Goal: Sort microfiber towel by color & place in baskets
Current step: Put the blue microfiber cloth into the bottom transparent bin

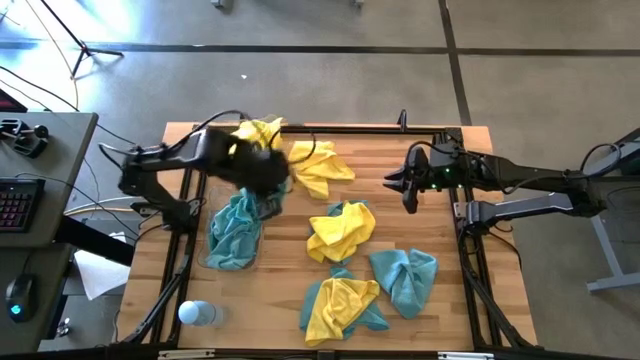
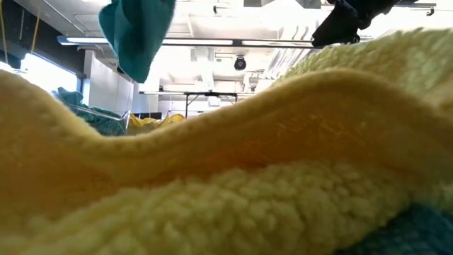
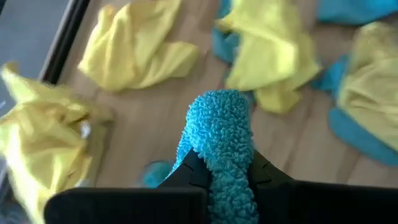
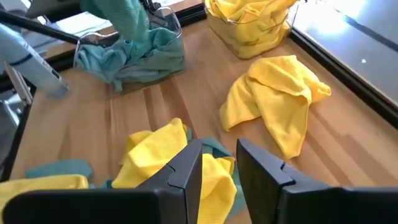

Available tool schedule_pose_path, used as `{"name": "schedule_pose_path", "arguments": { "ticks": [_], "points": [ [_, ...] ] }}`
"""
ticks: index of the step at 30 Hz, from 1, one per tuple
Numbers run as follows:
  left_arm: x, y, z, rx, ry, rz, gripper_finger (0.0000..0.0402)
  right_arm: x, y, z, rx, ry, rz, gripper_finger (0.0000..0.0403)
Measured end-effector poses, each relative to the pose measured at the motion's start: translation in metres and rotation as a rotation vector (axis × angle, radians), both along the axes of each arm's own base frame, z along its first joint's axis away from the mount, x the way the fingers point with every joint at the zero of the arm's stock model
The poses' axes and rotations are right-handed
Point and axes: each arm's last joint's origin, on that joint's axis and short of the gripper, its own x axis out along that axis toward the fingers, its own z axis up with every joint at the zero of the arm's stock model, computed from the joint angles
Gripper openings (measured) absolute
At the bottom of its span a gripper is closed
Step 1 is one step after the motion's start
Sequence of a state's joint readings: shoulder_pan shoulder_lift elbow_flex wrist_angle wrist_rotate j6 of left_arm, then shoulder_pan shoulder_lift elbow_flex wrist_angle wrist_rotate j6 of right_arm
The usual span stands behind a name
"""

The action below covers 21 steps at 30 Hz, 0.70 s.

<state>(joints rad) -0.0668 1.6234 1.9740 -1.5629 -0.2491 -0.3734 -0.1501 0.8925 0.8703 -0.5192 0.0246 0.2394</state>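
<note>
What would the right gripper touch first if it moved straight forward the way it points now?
Probably the crumpled yellow towel just ahead of the right gripper, whose fingers are open and empty. Depth is unclear, so it might pass just above the towel.

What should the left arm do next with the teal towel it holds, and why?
Probably carry it over the clear plastic basket of teal cloths and release. The left gripper is shut on a fuzzy teal microfiber towel, lifted off the wooden table.
</note>
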Motion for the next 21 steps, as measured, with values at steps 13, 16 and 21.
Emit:
{"name": "schedule_pose_path", "arguments": {
  "ticks": [13, 16, 21],
  "points": [
    [-0.067, -0.030, -0.088, -0.048, 0.141, -0.029, 0.0010, 0.004, 0.006, 0.000, 0.240, -0.054, -0.110, 0.0096],
    [-0.077, -0.033, -0.122, -0.066, 0.140, -0.054, 0.0014, 0.008, 0.012, -0.002, 0.266, -0.047, -0.133, 0.0094],
    [-0.094, -0.031, -0.178, -0.090, 0.194, -0.083, 0.0017, 0.017, 0.025, -0.008, 0.316, -0.033, -0.180, 0.0094]
  ]
}}
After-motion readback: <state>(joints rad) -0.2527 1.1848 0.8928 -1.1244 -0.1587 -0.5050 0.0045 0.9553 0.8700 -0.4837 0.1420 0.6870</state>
